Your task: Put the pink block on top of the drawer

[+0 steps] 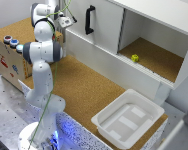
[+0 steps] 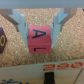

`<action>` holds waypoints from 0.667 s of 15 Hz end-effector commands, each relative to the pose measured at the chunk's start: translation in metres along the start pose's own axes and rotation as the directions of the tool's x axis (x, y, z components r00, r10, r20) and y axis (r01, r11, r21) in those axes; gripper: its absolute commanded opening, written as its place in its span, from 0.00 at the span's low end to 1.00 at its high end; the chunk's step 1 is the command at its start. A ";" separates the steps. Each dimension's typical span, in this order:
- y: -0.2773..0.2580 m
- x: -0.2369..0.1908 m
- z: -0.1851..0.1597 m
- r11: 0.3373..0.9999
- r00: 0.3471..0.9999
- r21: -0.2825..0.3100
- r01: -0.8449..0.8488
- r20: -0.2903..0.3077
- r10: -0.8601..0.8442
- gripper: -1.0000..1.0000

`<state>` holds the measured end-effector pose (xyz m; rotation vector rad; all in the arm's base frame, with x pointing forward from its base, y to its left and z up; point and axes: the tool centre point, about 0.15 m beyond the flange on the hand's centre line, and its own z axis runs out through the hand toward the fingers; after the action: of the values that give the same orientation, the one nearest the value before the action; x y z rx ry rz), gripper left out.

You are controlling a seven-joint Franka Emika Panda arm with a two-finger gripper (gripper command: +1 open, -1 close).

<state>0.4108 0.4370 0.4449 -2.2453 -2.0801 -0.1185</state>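
Progress: grasp stage looks reached, placement not done. In the wrist view the small reddish-pink cube with dark letter markings (image 2: 39, 40) sits between the two grey fingers (image 2: 18, 23) of the gripper (image 2: 39, 29), over the speckled cork-brown worktop (image 2: 70, 52). Whether the cube is already lifted off the cork cannot be told.

Jaws: narrowed to about the cube's width, one finger at each side face, apparently in contact (edges are blurred, so a firm hold is a judgement).

Exterior view: the white Franka arm (image 1: 41, 75) reaches to the far left, gripper by the white drawer cabinet (image 1: 101, 27); the cube itself is hidden there. A small yellow-green block (image 1: 135, 58) lies in the open compartment on the right.

Left: carry, set on the drawer's top.
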 end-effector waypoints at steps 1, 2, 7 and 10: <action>0.005 0.048 -0.001 0.999 0.990 0.028 -0.032 0.140 0.028 0.00; 0.005 0.050 0.000 0.999 0.990 0.028 -0.034 0.139 0.030 0.00; 0.015 0.047 -0.010 0.997 0.987 -0.041 -0.061 0.143 0.067 1.00; 0.017 0.046 -0.038 0.993 0.992 -0.076 -0.088 0.080 0.094 1.00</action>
<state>0.4176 0.4587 0.4477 -2.3263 -2.0358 -0.1505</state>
